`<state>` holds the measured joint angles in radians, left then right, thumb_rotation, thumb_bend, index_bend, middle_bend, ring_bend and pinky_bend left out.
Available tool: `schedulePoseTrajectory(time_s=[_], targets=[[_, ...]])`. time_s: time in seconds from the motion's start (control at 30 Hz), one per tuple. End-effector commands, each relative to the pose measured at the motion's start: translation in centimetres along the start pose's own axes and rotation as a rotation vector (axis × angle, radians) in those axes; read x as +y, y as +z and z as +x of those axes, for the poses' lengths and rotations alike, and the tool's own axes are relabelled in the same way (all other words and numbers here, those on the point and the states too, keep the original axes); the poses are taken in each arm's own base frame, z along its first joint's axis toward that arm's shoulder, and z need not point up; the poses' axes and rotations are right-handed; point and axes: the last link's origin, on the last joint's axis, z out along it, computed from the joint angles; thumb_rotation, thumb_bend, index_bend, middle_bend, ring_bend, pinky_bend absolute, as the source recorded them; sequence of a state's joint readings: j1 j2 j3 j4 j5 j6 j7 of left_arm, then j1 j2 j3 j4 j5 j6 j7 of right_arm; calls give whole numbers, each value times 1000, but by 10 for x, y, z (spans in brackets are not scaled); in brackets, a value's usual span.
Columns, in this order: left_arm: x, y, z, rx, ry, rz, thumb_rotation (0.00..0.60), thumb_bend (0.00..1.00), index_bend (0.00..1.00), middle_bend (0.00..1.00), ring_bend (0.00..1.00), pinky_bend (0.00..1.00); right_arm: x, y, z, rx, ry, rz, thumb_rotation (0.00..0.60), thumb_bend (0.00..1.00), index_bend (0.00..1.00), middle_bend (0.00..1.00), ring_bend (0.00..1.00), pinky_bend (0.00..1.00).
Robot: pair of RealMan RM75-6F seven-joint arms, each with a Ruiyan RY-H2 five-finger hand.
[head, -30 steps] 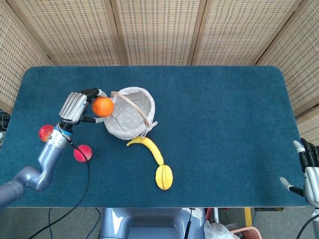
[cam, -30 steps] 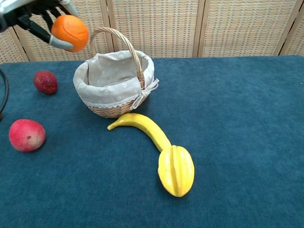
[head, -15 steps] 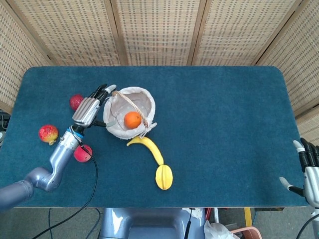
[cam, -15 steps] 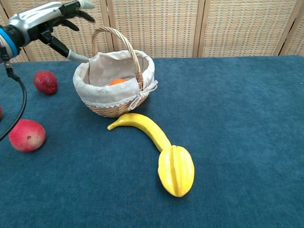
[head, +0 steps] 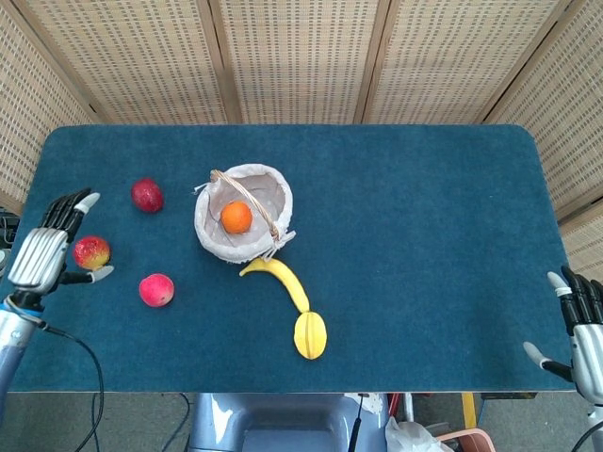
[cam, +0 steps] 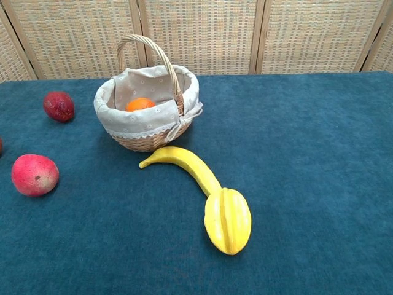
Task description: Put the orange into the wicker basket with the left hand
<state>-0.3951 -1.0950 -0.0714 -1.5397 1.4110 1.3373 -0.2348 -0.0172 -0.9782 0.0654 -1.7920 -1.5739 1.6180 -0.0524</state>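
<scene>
Orange [head: 236, 217] inside wicker basket [head: 208, 240], left robot hand [head: 40, 257] released at table edge, right robot hand [head: 586, 330] released

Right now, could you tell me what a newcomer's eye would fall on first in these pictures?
Probably the orange sitting inside the cloth-lined wicker basket left of centre on the blue table. Next, the yellow banana and yellow ribbed fruit in front of the basket. The left hand hovers open at the table's left edge, beside a red fruit.
</scene>
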Motion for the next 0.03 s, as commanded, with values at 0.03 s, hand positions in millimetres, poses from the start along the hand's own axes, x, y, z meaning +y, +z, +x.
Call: schedulePoseTrajectory(time_s=[0.03], targets=[[-12,-54,6,10,79,165,600,0,0,0,0,0,0,-1,0,2,0,3,600,0,0,0,0,0]])
